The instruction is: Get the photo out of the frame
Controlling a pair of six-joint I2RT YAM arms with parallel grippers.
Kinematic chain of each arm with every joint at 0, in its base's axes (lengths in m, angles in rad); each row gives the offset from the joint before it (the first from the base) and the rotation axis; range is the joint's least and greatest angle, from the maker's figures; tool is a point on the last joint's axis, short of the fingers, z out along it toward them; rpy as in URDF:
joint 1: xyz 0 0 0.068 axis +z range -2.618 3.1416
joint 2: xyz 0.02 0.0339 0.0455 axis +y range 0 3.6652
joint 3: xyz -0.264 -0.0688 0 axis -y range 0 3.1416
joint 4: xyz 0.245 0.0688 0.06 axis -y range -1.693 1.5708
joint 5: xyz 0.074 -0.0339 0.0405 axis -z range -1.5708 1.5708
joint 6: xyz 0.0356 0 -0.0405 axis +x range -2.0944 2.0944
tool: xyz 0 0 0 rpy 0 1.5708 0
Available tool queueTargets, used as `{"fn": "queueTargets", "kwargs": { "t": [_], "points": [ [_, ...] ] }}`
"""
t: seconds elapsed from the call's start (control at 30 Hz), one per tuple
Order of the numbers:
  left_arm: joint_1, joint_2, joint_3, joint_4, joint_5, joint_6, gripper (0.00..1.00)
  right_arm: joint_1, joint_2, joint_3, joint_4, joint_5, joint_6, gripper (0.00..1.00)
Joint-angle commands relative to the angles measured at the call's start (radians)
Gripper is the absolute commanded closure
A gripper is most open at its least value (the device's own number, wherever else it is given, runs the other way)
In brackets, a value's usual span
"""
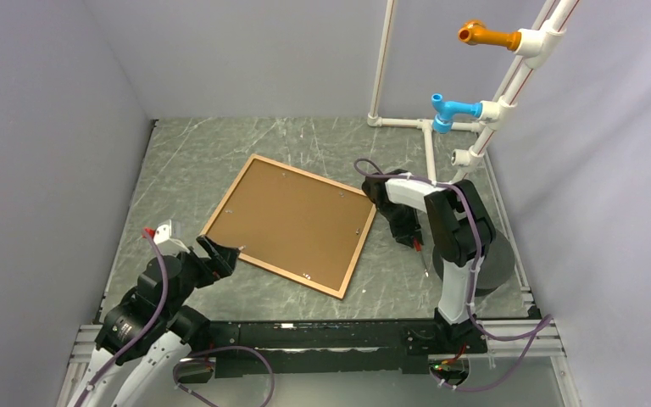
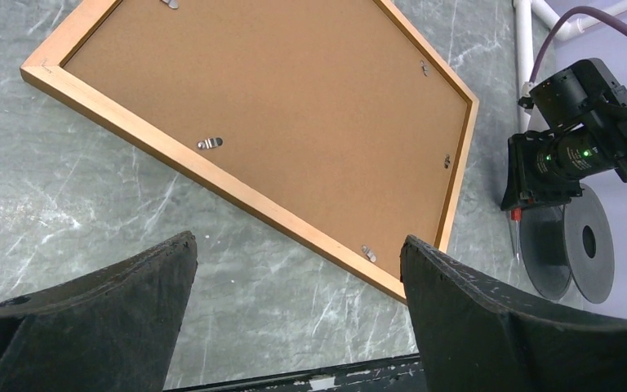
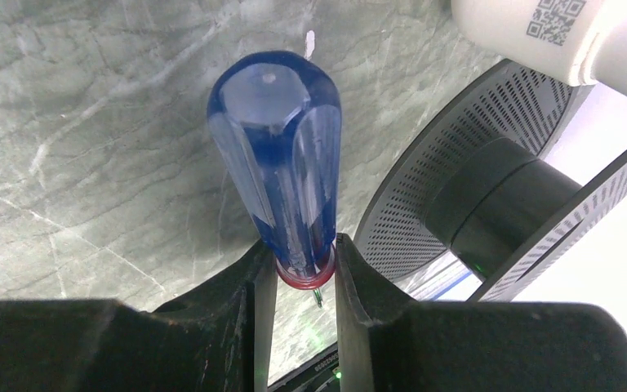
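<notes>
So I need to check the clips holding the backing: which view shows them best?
Left wrist: the frame lies back-up and its metal clips show clearly along the inner edge. The top view shows them as tiny specks; the right wrist view shows no frame.

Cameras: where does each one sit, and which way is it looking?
Top: high up behind the arms, looking down at the table and the frame lying back-up; the left arm and right arm both show.
Left wrist: on the left arm, looking forward and down at the frame's near corner; the open left gripper shows its black fingers.
Right wrist: on the right arm, looking down at the table; the right gripper shows, shut on a blue screwdriver.
Shared: top and left wrist both see the frame and the right arm.
</notes>
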Motion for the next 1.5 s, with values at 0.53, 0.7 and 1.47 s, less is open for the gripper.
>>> {"fn": "queueTargets", "kwargs": {
  "t": [0.53, 0.7, 1.47],
  "points": [
    [-0.042, 0.027, -0.006, -0.023, -0.076, -0.051, 0.02, 0.011, -0.140, -0.069, 0.167, 0.012, -0.062, 0.45],
    [-0.041, 0.050, -0.004, -0.031, -0.087, -0.059, 0.02, 0.025, -0.206, -0.084, 0.166, 0.042, -0.064, 0.25],
    [-0.041, 0.309, -0.250, 0.414, 0.347, -0.246, 0.01, 0.880, -0.593, -0.415, 0.795, -0.136, -0.059, 0.27]
  ]
}}
